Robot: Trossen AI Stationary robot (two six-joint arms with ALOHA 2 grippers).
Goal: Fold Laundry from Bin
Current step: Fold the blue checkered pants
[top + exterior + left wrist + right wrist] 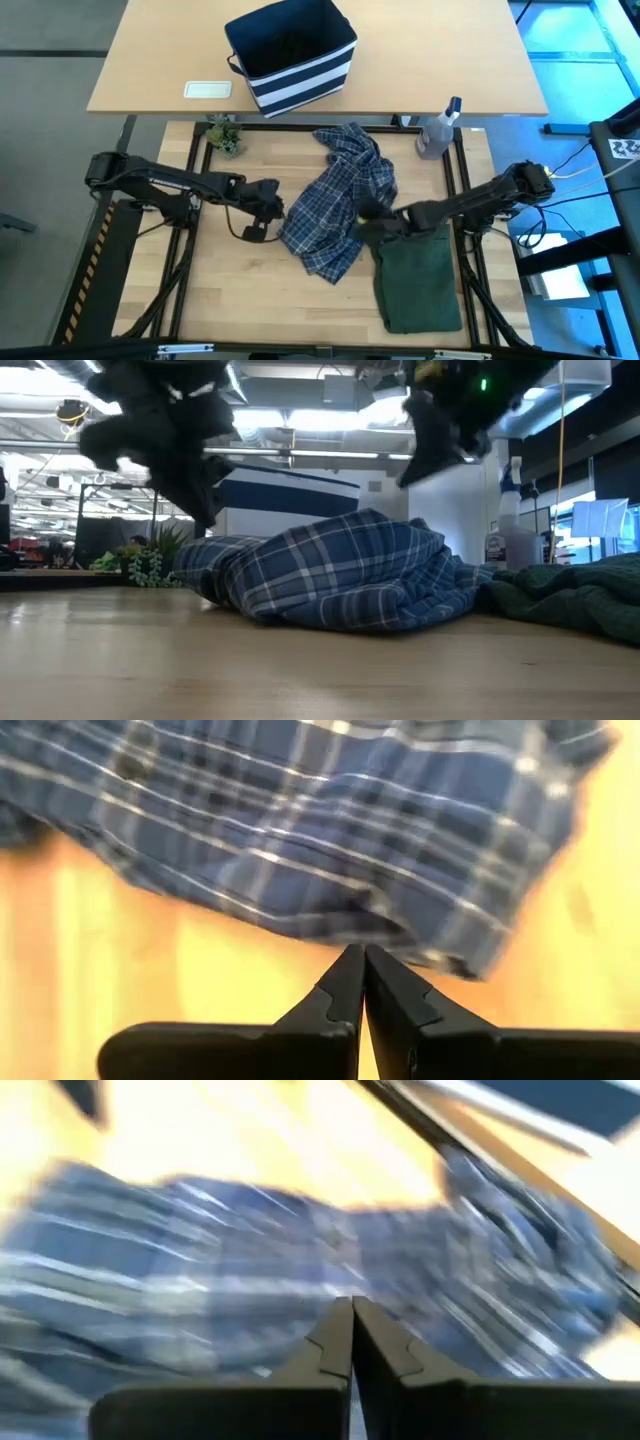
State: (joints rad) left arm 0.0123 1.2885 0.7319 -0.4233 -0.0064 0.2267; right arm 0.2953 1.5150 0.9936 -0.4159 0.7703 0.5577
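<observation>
My left gripper (pixel 268 212) and right gripper (pixel 366 222) hover clenched and empty either side of the plaid shirt (pixel 340 205); crumpled beside the green garment (pixel 418 280), it looks soft, limp, best pinched at an edge

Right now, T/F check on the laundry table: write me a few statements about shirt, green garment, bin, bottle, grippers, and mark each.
1. The plaid shirt lies crumpled on the table. True.
2. The green garment is still inside the bin. False: it lies flat on the table, beside the shirt.
3. The left gripper is shut and holds nothing. True: its tips meet just short of the shirt's edge.
4. The right gripper stands wide open. False: it is shut, over the shirt.
5. The spray bottle lies tipped over inside the bin. False: it stands upright at the table's far right corner.
</observation>
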